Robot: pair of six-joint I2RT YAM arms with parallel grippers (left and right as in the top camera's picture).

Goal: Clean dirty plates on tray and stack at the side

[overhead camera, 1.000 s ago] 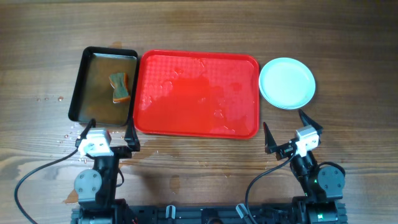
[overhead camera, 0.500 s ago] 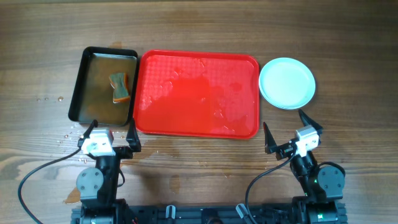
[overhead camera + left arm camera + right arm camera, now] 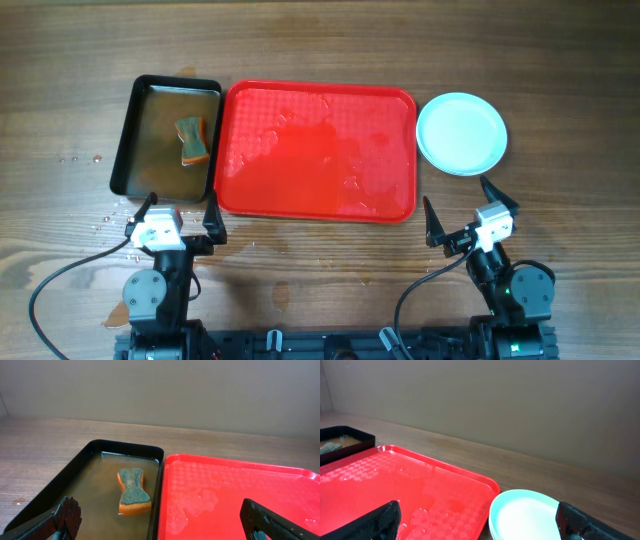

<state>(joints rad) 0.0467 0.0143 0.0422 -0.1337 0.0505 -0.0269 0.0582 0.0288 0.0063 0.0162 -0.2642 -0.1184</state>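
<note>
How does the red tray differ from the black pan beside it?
The tray is red and wide; the pan is black and clearly narrower. The pan holds brownish water with a sponge lying in it; the tray carries only a thin wet film. The pan's walls look deeper than the tray's low rim. Both are rectangular with rounded corners, and they lie side by side.

You are looking at a table point(image 3: 330, 40) of brown wood, its grain plain and its finish dull and matt, speckled with drops point(image 3: 100, 216) toward its left edge. The tray point(image 3: 300, 180) looks like red plastic, glossy, finely embossed, with wet patches shining on it. The plates point(image 3: 461, 133) are smooth and glossy. The pan point(image 3: 124, 140) is shiny black and holds cloudy brown water, and the sponge point(image 3: 191, 141) shows orange foam under a rough green scouring face.
</note>
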